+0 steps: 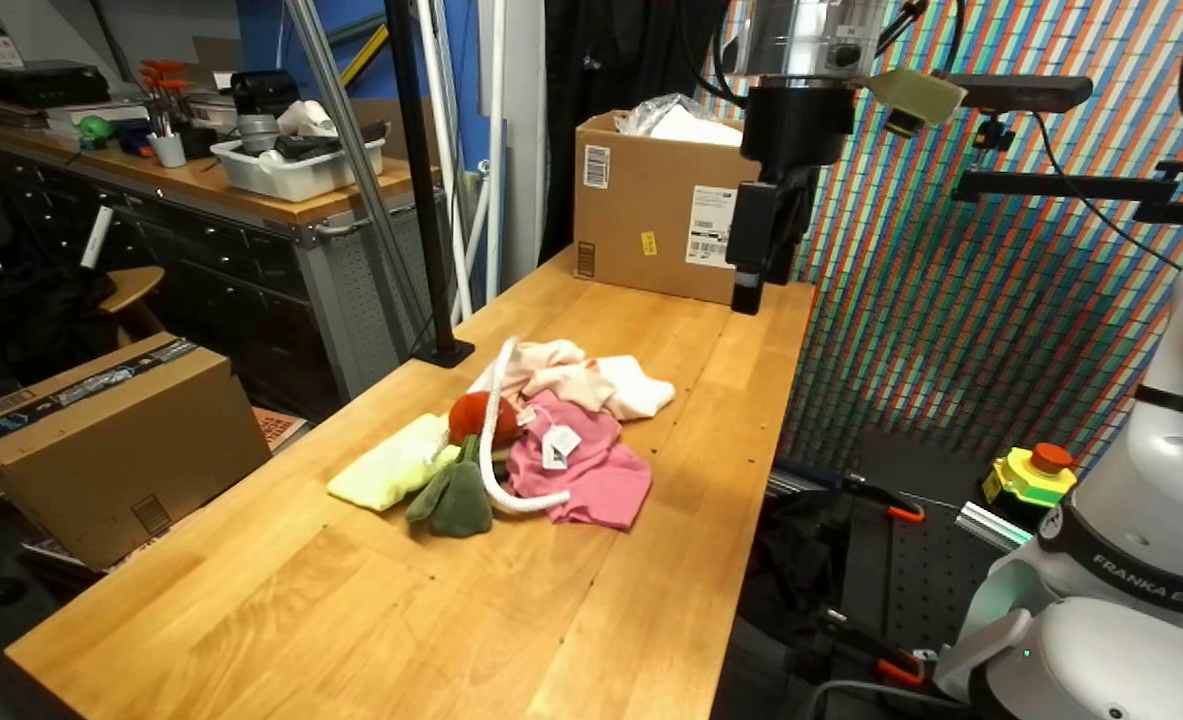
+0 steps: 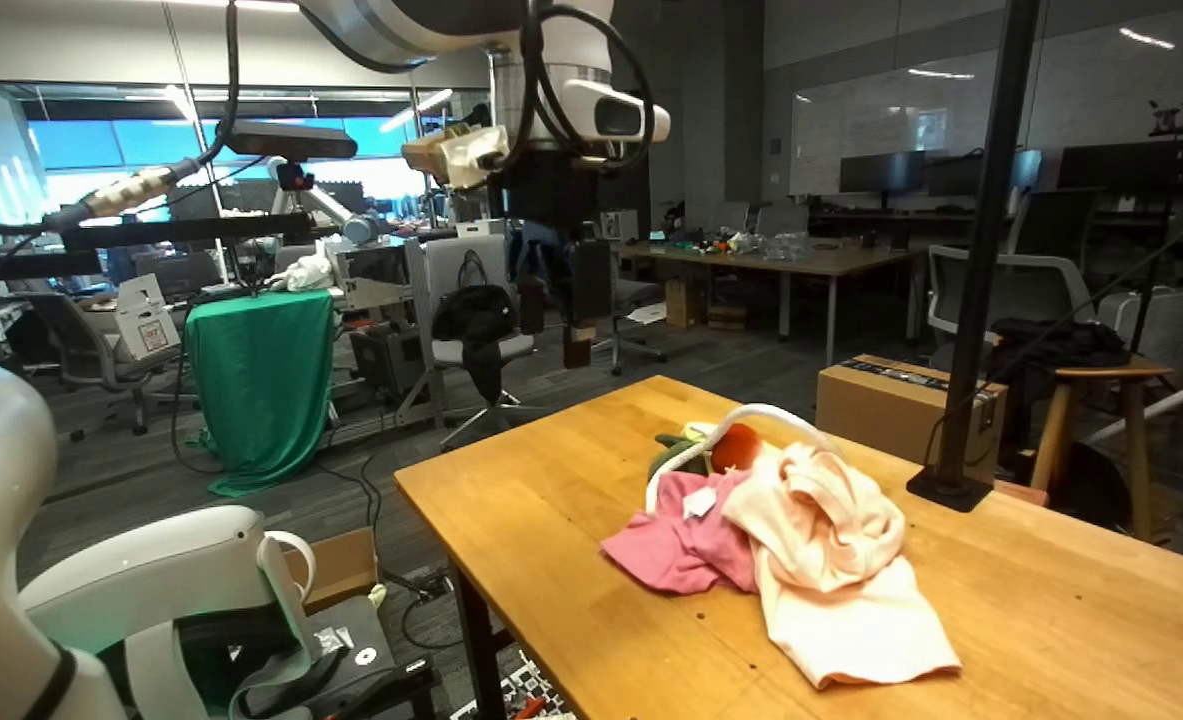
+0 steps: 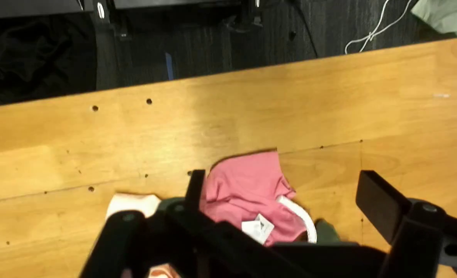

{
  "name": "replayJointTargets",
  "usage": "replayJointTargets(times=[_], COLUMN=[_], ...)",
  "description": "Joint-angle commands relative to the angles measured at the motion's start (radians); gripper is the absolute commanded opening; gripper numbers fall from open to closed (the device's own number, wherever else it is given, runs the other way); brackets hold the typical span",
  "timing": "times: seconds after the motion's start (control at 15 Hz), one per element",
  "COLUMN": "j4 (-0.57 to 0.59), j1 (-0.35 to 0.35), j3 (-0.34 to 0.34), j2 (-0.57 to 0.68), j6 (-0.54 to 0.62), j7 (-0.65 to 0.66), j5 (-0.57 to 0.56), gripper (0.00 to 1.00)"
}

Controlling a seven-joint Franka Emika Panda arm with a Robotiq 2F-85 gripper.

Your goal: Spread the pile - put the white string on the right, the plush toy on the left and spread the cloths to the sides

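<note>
"Gripper [image 3: 286,197] first; what shows at your end?"

"My wrist view has its two black fingers [image 3: 381,204] standing wide apart; they hang above the wooden table [image 1: 351,600], its smooth grain dotted with dark spots [image 3: 149,101]."

"And the pile [image 1: 526,462]?"

"Heaped together mid-table; the white string [image 1: 488,452], a stout round cord, curves like a hook across the pink cloth [image 1: 601,480] and the plush toy [image 1: 476,412]; that toy is a round, soft-looking red ball, with green flaps [image 1: 456,500] of fabric just beside it, joined or loose I can't tell; the yellow-green cloth [image 1: 386,468] lies there folded into a slab; the cream cloth, which I see best in an exterior view [image 2: 851,590], bunches into thick twisted folds against the pink one."

"Which containers can you see?"

"A cardboard box [image 1: 641,210] at one end of the table, crinkled clear plastic [image 1: 656,113] bulging from its top; on the bench [image 1: 186,178], a white plastic bin [image 1: 291,182] with a jumble of white, grey and black things [image 1: 306,148]; near it, a white cup [image 1: 168,152] of slim upright sticks [image 1: 162,122]."

"Any writing?"

"FRANKA EMIKA, on the black band [image 1: 1146,580] round the white arm [image 1: 1146,480]; the box carries a barcode label [image 1: 597,166], a larger label [image 1: 711,225] and a yellow sticker [image 1: 648,243], all too small for me to read; likewise the white tag [image 1: 559,447] on the pink cloth."
</note>
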Motion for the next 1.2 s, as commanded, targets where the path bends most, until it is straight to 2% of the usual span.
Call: replayJointTargets(times=[0.0,0.33,0.53,0.8,1.13], j4=[0.027,0.073,0.139,0.243,0.385], j1=[-0.003,-0.009,-0.015,-0.018,-0.008], j3=[0.015,0.027,0.023,0.016,-0.007], j2=[0.071,0.181,0.262,0.357,0.473], j6=[0.159,0.345,0.386,0.362,0.242], j7=[0.031,0.059,0.078,0.105,0.092], j5=[-0.023,-0.059,-0.099,-0.133,-0.107], gripper=[1.00,1.00,1.00,1.00,1.00])
